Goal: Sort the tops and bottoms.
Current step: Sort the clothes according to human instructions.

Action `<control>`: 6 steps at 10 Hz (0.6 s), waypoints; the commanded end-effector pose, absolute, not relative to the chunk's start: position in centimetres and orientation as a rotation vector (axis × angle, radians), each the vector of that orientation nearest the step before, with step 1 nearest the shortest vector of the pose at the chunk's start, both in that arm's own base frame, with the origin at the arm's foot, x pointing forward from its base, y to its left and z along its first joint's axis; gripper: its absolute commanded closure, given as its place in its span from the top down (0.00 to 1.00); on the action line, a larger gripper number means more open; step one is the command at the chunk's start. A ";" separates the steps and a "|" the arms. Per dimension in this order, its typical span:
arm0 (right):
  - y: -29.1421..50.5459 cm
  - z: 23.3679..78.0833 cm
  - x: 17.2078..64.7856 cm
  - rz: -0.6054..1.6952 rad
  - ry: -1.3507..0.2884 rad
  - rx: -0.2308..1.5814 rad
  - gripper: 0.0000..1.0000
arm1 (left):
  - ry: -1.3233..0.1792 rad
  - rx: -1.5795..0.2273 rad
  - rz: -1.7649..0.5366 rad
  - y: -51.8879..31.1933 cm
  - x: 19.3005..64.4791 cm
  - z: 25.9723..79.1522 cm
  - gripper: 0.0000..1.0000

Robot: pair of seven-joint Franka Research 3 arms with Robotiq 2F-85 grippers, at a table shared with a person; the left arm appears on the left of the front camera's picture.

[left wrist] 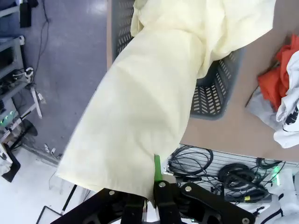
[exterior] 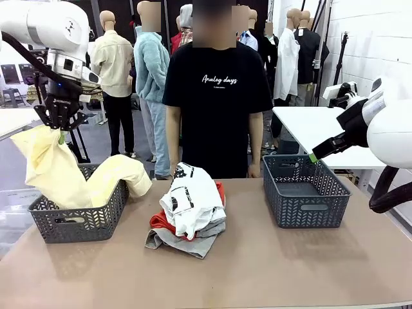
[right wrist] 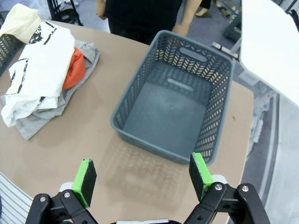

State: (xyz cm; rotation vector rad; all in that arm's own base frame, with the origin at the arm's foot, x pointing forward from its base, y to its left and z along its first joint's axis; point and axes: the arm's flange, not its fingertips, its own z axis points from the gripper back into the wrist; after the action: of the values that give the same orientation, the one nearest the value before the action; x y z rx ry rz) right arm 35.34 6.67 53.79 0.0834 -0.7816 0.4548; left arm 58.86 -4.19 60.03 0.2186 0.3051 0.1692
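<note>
- Front view: the left gripper (exterior: 62,129) is up high above the left basket (exterior: 77,222), clamped tight on the cream trousers (exterior: 55,170). The cloth hangs down from it, and its lower part is already bunched in the basket, with a fold flopped over the rim.
- So the step in hand looks like dropping the cream trousers into that basket. I'd call it the first item sorted, with most of the job left.
- Next move, I reckon: shift toward the basket's middle, then let go. In the left wrist view a good part of the cloth is still held up above the basket.
- The rest waits mid-bench in a pile: white T-shirt (exterior: 193,196) on top, orange-red top (exterior: 161,222) under it, grey garment (exterior: 187,243) at the bottom.
- Right wrist view: the right gripper (right wrist: 143,171) is spread wide with nothing in it, hovering over the bench just short of the empty right basket (right wrist: 140,135).
- Pose: the left arm points down at a tilt, and the right arm is angled in toward its basket.
</note>
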 end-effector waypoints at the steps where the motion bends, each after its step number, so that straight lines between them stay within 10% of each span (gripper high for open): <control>1: 6.6 53.6 35.5 0.458 -0.781 0.085 1.00 | 0.356 0.285 0.118 -3.0 59.7 60.7 0.00; 6: 6.6 53.6 35.5 0.458 -0.781 0.085 1.00 | 0.283 0.066 0.245 -5.8 61.1 54.0 0.00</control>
State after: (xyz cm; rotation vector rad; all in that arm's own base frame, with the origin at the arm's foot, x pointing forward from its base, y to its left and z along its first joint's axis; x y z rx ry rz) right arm 35.34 6.68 53.78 0.0834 -0.7813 0.4550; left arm 60.26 -5.16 57.04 0.1644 0.3305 0.1642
